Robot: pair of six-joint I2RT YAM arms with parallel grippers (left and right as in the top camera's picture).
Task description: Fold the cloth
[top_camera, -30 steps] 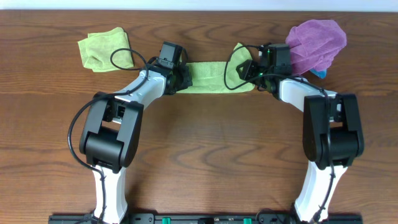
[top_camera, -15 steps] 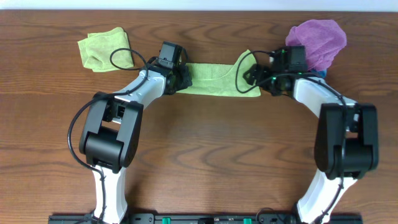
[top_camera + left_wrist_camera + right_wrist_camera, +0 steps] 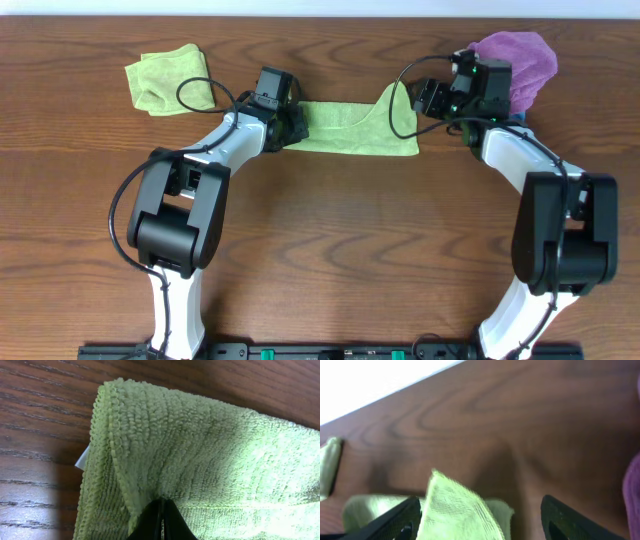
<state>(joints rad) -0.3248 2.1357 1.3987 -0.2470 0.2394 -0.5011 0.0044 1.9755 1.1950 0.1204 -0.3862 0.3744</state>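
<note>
Lime-green terry cloth [image 3: 345, 128]: left end is clamped in left tool [image 3: 161, 510], presumably as fold anchor; right tool [image 3: 481, 502] is spread wide, empty.

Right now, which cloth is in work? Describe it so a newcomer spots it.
On the wooden table, look between the left end effector and right end effector. The cloth is the long yellow-green strip there, pinched by the left one. Unlike the crumpled green cloth far left and the purple cloth at right, it lies flat, one corner peaked up.
</note>
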